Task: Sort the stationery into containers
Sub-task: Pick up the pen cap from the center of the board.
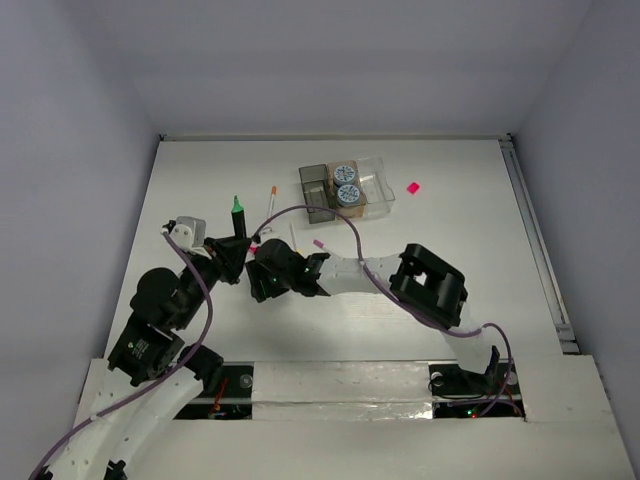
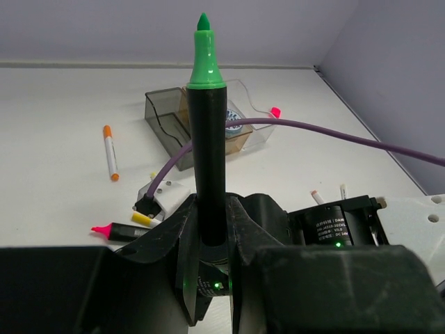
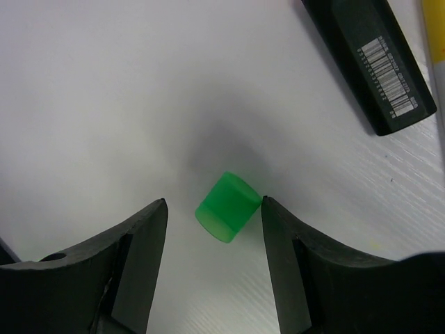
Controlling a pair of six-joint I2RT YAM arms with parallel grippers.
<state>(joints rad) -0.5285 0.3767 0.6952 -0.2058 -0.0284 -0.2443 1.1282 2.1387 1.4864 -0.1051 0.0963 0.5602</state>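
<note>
From above, the left gripper [image 1: 228, 250] holds a marker [image 1: 237, 212] left of the bins [image 1: 315, 190]; two tape rolls [image 1: 349, 195] sit in the amber one. On the left wrist view, the jaws are clamped on the marker's black barrel, green tip up. On the right wrist view, the right gripper [image 3: 214, 204] has its jaws apart around a green cap [image 3: 227, 207] lying on the table [image 3: 104, 83].

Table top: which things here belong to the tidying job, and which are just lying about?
Part of the job: black marker with green tip in the left fingers; small green piece between the right fingers; orange-capped pen; pink eraser; tape rolls; row of bins.
Just there: purple cable; table-edge rail.
</note>
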